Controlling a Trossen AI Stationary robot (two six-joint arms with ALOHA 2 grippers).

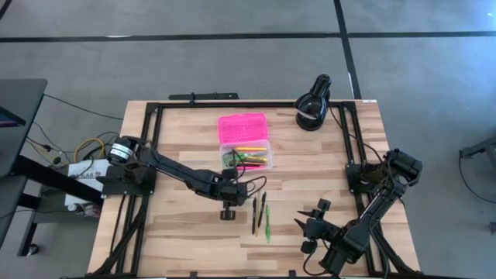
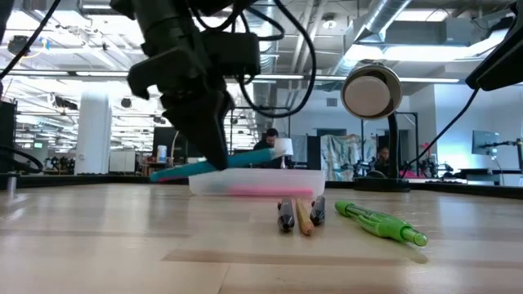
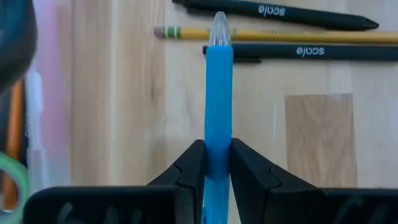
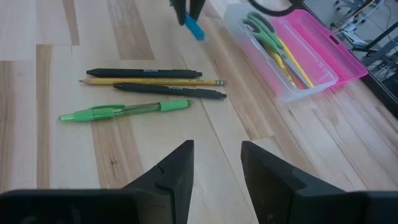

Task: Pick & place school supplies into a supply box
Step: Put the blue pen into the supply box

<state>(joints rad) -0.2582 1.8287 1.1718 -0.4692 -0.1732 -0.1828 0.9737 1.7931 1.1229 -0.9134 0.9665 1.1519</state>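
My left pincer (image 3: 217, 163) squeezes one smooth blue plastic pen (image 3: 218, 93), held just beside the clear plastic box with the bumpy pink lid (image 1: 242, 126). Inside the box I see green-handled scissors (image 4: 264, 29) and some pens. On the wooden table (image 1: 186, 232) lie four: two black pens (image 4: 144, 73), one yellow pencil (image 4: 155, 81), one green pen (image 4: 124, 110). My right pincer (image 4: 216, 163) waits open nearby. A round black lamp (image 1: 313, 104) stands behind.

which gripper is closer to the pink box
Left. The left gripper, shut on a blue pen, is right beside the pink box; the right gripper waits open past the loose pens.
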